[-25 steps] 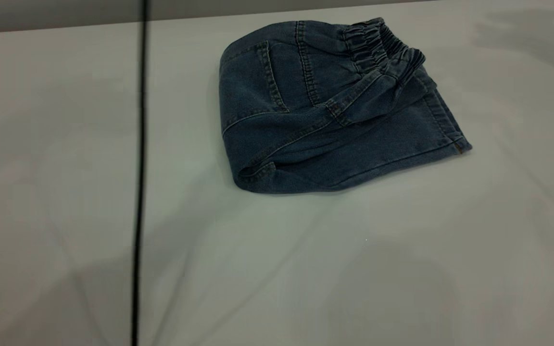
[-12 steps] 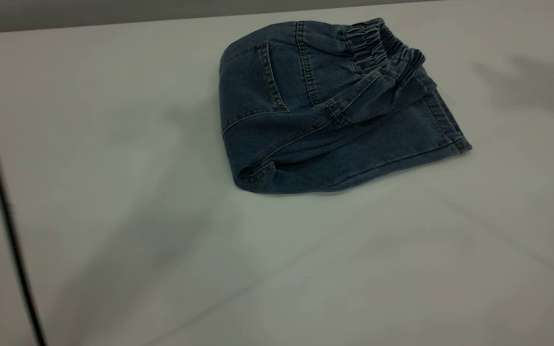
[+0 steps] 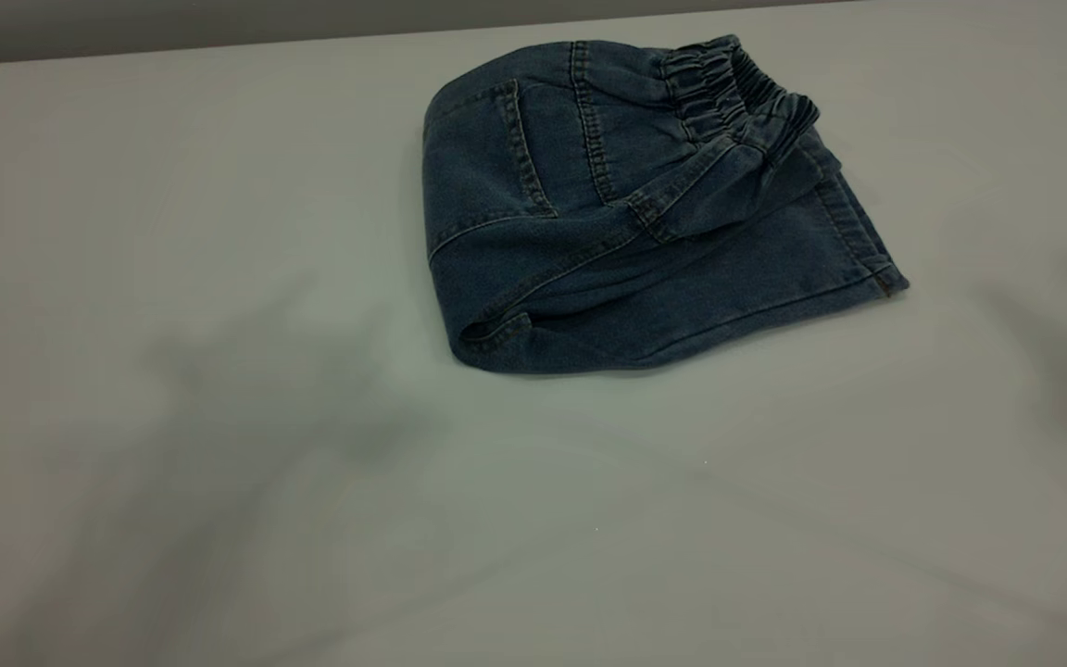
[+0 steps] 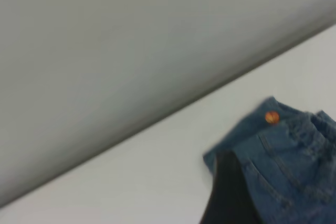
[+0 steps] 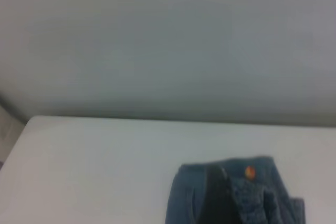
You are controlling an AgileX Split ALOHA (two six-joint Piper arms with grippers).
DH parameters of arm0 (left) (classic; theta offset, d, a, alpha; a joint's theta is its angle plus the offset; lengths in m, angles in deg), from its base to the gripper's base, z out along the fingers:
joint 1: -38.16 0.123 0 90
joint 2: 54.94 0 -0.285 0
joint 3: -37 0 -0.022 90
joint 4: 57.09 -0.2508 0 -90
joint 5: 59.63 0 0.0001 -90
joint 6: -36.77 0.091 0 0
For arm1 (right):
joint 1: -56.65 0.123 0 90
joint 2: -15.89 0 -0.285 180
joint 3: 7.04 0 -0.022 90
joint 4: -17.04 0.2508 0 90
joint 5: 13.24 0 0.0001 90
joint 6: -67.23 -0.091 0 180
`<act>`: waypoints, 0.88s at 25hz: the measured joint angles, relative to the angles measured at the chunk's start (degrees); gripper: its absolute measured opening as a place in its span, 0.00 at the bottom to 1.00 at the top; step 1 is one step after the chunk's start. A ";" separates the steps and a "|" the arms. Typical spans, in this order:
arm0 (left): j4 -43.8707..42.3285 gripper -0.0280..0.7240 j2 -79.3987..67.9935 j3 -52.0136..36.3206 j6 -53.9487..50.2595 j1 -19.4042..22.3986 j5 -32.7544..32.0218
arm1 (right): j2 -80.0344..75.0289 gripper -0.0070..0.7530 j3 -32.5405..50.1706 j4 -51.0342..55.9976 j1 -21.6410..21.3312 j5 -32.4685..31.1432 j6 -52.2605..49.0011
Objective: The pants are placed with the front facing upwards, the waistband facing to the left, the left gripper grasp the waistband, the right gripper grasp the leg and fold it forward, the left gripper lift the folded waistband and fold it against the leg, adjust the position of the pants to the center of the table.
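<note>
The pants point(image 3: 645, 213) lie already folded into a compact bundle toward the far side of the tabletop point(image 3: 219, 463), somewhat right of its middle in the exterior view. The gathered waistband point(image 3: 737, 88) sits on top at the bundle's far right corner, laid over the leg hem point(image 3: 858, 232), and the rounded fold edge faces left. You see neither arm in the exterior view, only soft shadows on the bare surface at left and right. In each wrist view the bundle appears ahead of and below the camera, with a dark finger of the left gripper point(image 4: 231, 192) and of the right gripper point(image 5: 215, 198) overlapping the denim; whether either gripper is spread or pressed together you cannot tell, since only one dark sliver shows in each. Judge the folding done and only the centring left. The bundle's long axis runs left to right, so you would need to draw it toward the near edge and slightly leftward; which arm is nearer cannot be judged.
</note>
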 joint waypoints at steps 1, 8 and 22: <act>0.23 0.62 2.03 -2.43 -0.21 0.00 -0.06 | 2.21 0.57 2.41 -0.05 0.00 -0.02 0.24; 0.79 0.62 14.93 -17.70 -0.77 0.00 0.01 | 15.74 0.57 17.22 -0.42 0.00 -0.02 1.21; 3.44 0.62 43.86 -46.78 -1.42 0.00 -0.09 | 44.13 0.57 48.00 -0.39 0.00 0.02 9.32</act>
